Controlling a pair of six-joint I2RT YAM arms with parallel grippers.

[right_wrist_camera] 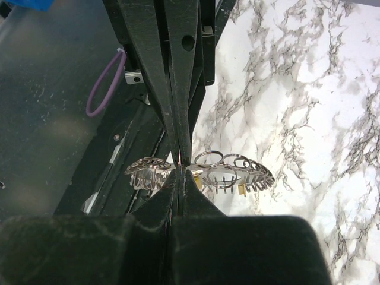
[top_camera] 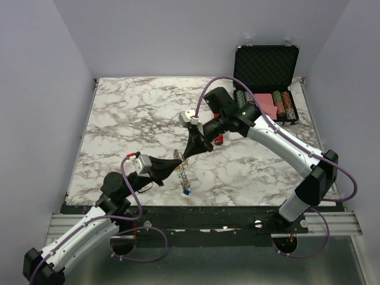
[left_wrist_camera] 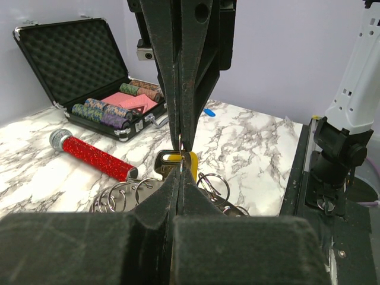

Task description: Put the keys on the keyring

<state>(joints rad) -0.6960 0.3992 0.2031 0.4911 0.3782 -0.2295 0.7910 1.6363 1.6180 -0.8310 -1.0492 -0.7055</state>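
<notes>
L gripper (left_wrist_camera: 179, 178) pinched shut on keyring (right_wrist_camera: 225, 175), tip-to-tip w/ R gripper (right_wrist_camera: 178, 177), also clamped on ring. At pinch pt: yellow-head key (left_wrist_camera: 173, 158). Just base-side of tips, blue-head key (top_camera: 186, 192) hangs from keyring.

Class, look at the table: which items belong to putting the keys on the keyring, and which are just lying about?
Part of the job:
keyring
yellow-headed key
blue-headed key
left end effector
right end effector

Just lying about:
red glitter cylinder with a silver cap
open black case
striped poker chips in the case
</notes>
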